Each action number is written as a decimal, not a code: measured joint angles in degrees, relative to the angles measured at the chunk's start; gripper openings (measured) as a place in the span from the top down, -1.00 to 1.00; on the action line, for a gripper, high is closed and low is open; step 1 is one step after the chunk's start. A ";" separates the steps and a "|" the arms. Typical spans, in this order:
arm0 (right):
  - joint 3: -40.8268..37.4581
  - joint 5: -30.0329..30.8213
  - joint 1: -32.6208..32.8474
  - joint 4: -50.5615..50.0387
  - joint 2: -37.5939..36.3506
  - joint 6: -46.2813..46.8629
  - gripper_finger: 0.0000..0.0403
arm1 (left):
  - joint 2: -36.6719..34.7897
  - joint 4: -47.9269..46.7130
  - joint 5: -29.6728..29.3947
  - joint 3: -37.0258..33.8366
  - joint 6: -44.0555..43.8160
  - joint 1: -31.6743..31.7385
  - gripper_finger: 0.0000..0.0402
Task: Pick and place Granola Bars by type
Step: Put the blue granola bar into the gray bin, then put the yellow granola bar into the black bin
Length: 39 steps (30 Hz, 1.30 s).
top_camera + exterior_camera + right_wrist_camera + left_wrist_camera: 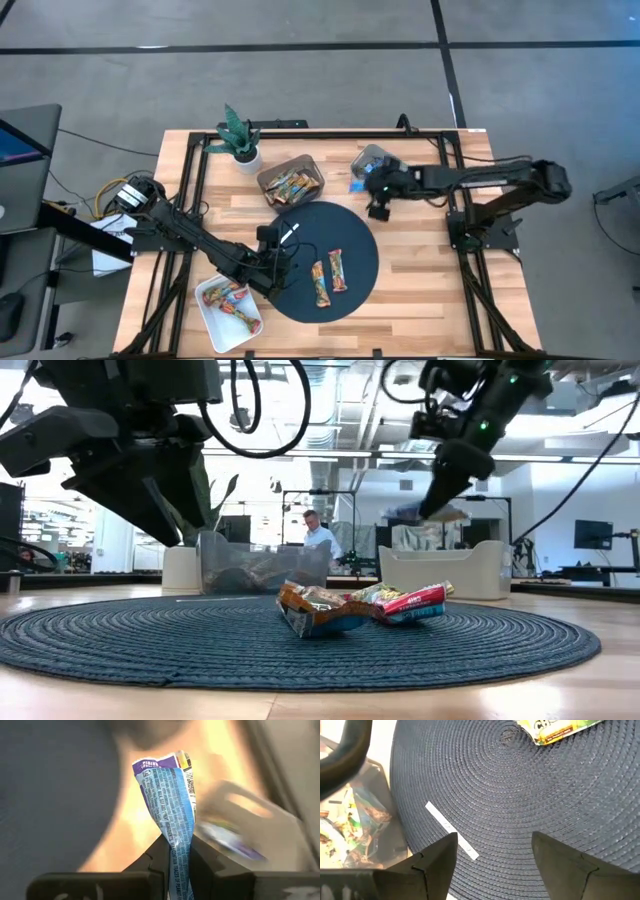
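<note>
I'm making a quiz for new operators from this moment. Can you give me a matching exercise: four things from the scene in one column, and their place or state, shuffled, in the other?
Column one:
1. right end effector
2. left end effector
3. two granola bars
4. small white strip

Column two:
A. lying side by side on the round dark mat
B. open, above the mat
C. shut on a blue-and-white bar, lifted off the table
D. lying flat near the mat's edge, close to the clear bin of bars

Pairs: 1-C, 2-B, 3-A, 4-D
</note>
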 joint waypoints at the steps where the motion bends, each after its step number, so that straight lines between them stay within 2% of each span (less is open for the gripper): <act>1: 0.00 2.27 -0.75 -0.78 -1.23 1.67 0.80 | 0.00 0.01 -0.36 0.00 -0.02 0.00 -0.24; 4: 0.01 6.20 -3.75 -2.74 -4.15 6.52 0.80 | 0.00 0.01 -1.72 0.00 -0.02 0.00 -0.24; 9: 0.00 6.73 -9.68 -3.91 -4.82 9.26 0.79 | 0.00 0.00 -3.21 0.00 -0.02 0.00 -0.24; 17: 0.00 6.65 -16.80 -3.55 2.64 8.10 0.71 | 0.02 0.03 -3.38 0.00 0.00 0.02 -0.24; 22: 0.00 6.44 -19.21 -2.71 7.99 6.30 0.56 | 0.02 0.01 -3.37 0.00 0.00 0.02 -0.24; 27: -0.02 5.71 -19.12 -0.92 9.38 3.99 0.30 | 0.02 0.02 -3.36 0.00 0.15 0.02 -0.24; 33: -0.02 4.62 -17.48 -1.01 6.44 3.79 -0.02 | 0.02 0.07 -3.36 0.00 0.34 0.02 -0.24; 39: -0.02 4.87 -12.03 -0.68 0.41 4.71 -0.16 | 0.02 4.22 -2.90 0.00 6.08 0.17 -0.24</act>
